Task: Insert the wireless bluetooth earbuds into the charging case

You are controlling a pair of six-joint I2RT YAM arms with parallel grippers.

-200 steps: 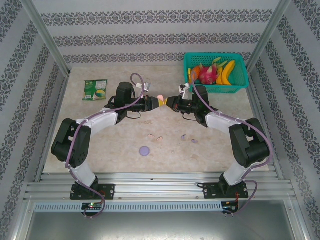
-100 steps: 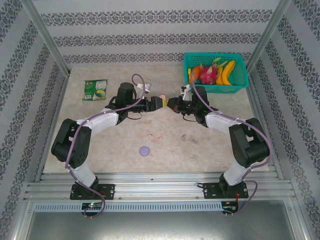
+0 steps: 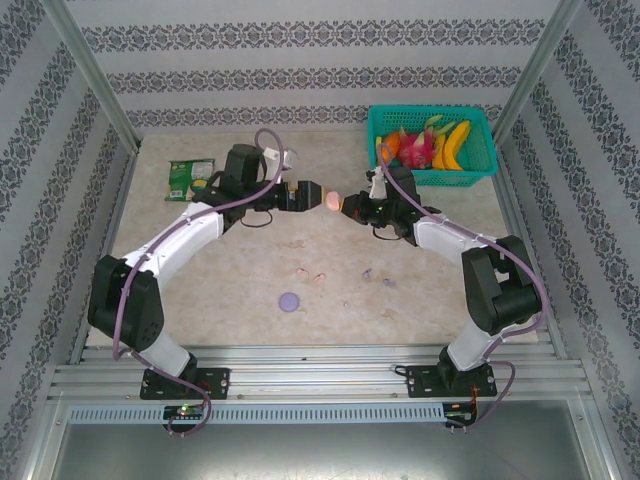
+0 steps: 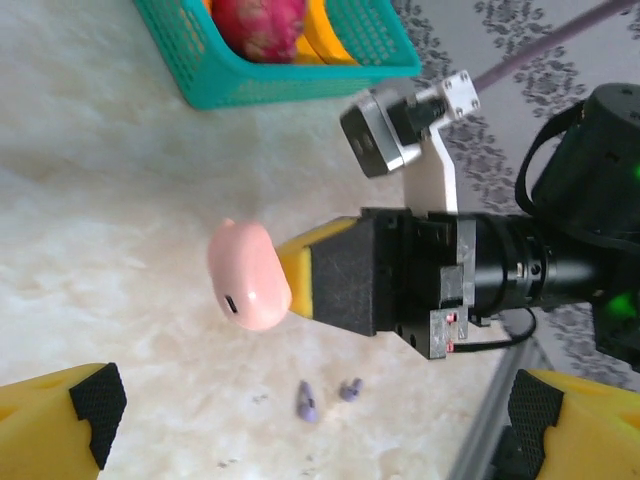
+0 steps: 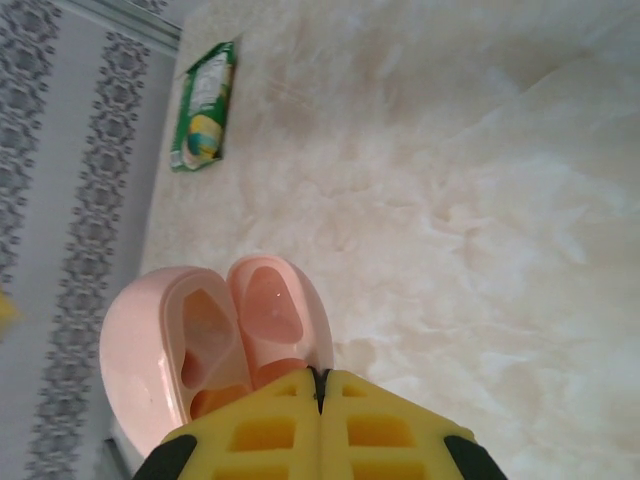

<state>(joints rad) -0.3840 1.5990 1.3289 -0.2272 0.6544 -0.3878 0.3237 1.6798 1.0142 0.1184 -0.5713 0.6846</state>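
Lying loose on the table point(image 3: 460, 300), the earbuds sit in the middle of the work area, all outside the case point(image 3: 331, 200). We count two pink earbuds point(image 3: 301, 271) close together left of centre and two purple earbuds point(image 3: 366, 272) to their right, near each other but not touching. In the left wrist view, the purple pair lies on the table below the raised case. The case is pink and rounded, and is held above the far middle of the table. In the right wrist view its two halves stand hinged apart and we see a hollow seat in each. The right gripper point(image 3: 347, 203) is clamped on the case. Its yellow fingers meet edge to edge at the case's lower end, and its arm reaches in from the right. The left gripper point(image 3: 312, 194) faces it from the left, just beside the case and apart from it. Its fingers are spread wide with nothing between them, one at each lower corner of its wrist view. A purple disc point(image 3: 290, 300) lies flat nearer the arm bases, left of the pink earbuds. A green packet point(image 3: 190, 180) lies at the far left of the table. A teal basket point(image 3: 484, 168) of fruit stands at the far right.
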